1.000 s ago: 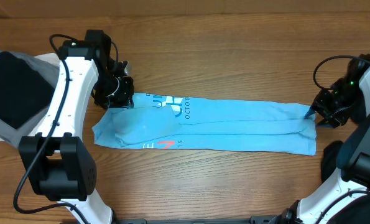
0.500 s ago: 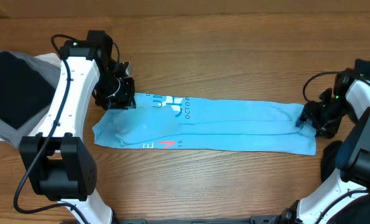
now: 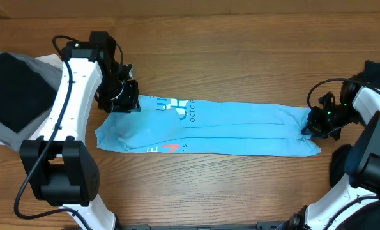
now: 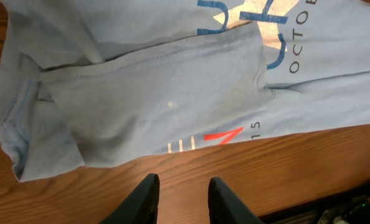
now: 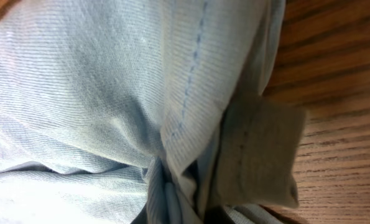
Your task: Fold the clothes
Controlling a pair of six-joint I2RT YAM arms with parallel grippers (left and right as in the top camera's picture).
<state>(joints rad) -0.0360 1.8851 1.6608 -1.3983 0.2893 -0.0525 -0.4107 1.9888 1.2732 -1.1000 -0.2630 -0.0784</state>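
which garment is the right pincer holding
The sky-blue T-shirt, folded into a long strip mid-table; the right pincer grips its end. The black garment lies apart at far left.

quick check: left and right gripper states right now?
Left gripper: jaws open, holding nothing, beside the T-shirt.
Right gripper: jaws closed on the bunched end of the T-shirt.

Bare table [image 3: 241, 57] gives free passage along the far side of the shirt [image 3: 241, 131] and along its near side. The left arm [image 3: 71, 89] crosses the gap between the shirt's left end and the black pile [image 3: 14, 86]. The right gripper [image 3: 309, 128] blocks the shirt's right end, pinching it.
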